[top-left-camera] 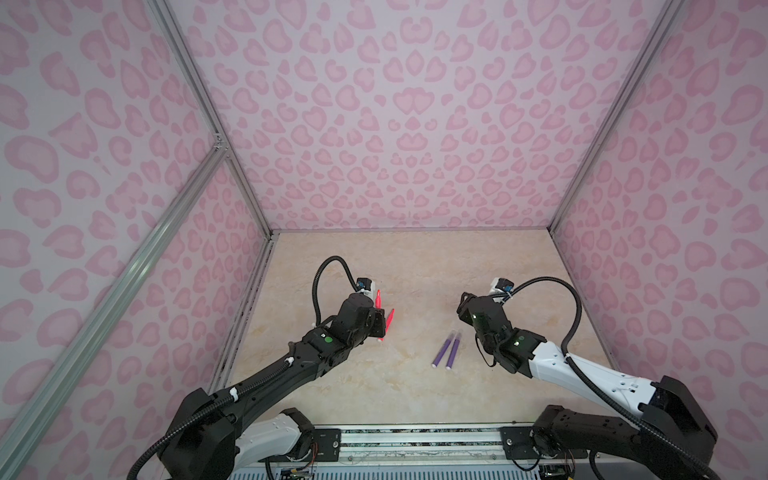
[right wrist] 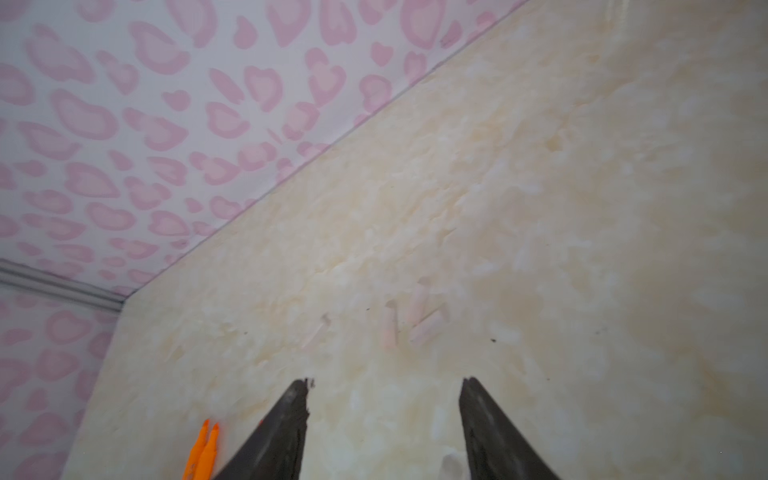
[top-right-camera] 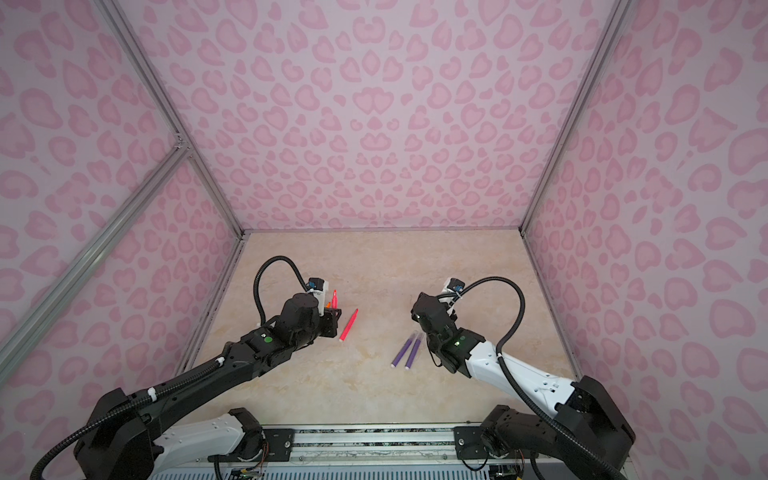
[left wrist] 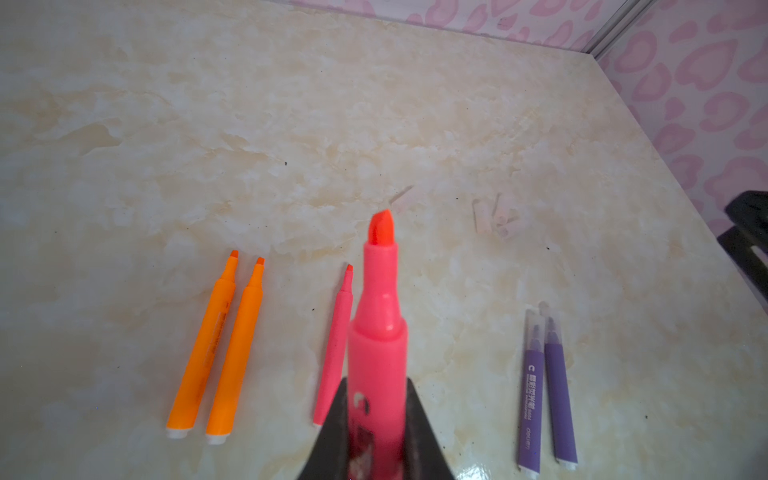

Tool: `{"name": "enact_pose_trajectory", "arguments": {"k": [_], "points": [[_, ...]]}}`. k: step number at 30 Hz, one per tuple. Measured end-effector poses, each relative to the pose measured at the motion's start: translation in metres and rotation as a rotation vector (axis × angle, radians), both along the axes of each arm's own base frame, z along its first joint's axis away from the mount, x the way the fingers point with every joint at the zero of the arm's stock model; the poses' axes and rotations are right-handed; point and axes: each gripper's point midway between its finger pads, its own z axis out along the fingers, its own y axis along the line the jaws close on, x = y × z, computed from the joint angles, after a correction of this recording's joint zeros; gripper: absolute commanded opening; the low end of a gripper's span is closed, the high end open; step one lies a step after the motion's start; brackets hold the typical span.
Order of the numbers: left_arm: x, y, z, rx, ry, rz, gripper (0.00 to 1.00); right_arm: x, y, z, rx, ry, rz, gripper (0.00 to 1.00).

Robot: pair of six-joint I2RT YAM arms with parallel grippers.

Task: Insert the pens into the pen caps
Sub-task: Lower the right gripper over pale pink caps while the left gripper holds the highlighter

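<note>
My left gripper (left wrist: 376, 380) is shut on a pink-red pen (left wrist: 376, 316) whose tip points away over the table; it also shows in a top view (top-left-camera: 377, 298). A second pink-red pen (top-left-camera: 389, 323) (left wrist: 334, 353) lies just beside it. Two orange pens (left wrist: 220, 349) lie side by side, hidden under my left arm in both top views. Two purple pens (top-left-camera: 448, 353) (left wrist: 544, 390) lie parallel, each with a pale cap on its tip. Several loose pen caps (left wrist: 496, 216) (right wrist: 409, 322) lie further out on the table. My right gripper (right wrist: 386, 380) (top-left-camera: 462, 305) stands open and empty, short of those caps.
The marble-patterned table (top-left-camera: 415, 266) is boxed in by pink patterned walls (top-left-camera: 395, 124) on three sides, with metal frame rails (top-left-camera: 257, 216) at the corners. The arms' base rail (top-left-camera: 415, 440) runs along the near edge.
</note>
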Motion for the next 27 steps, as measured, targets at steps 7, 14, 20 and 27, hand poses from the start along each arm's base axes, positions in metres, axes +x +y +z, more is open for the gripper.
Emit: {"name": "enact_pose_trajectory", "arguments": {"k": [7, 14, 20, 27], "points": [[0.0, -0.001, -0.002, 0.001, 0.006, -0.004, 0.03, 0.037, -0.012, -0.046, -0.165, 0.215, -0.039, 0.55], [-0.001, -0.001, 0.0, -0.003, 0.003, -0.007, 0.03, 0.058, -0.004, -0.089, -0.252, 0.386, 0.021, 0.52], [-0.001, -0.001, 0.003, -0.01, -0.005, -0.008, 0.03, 0.054, 0.0, -0.101, -0.249, 0.431, 0.048, 0.52], [-0.002, -0.002, 0.004, -0.013, -0.003, -0.012, 0.03, 0.052, 0.003, -0.116, -0.237, 0.457, 0.064, 0.51]]}}
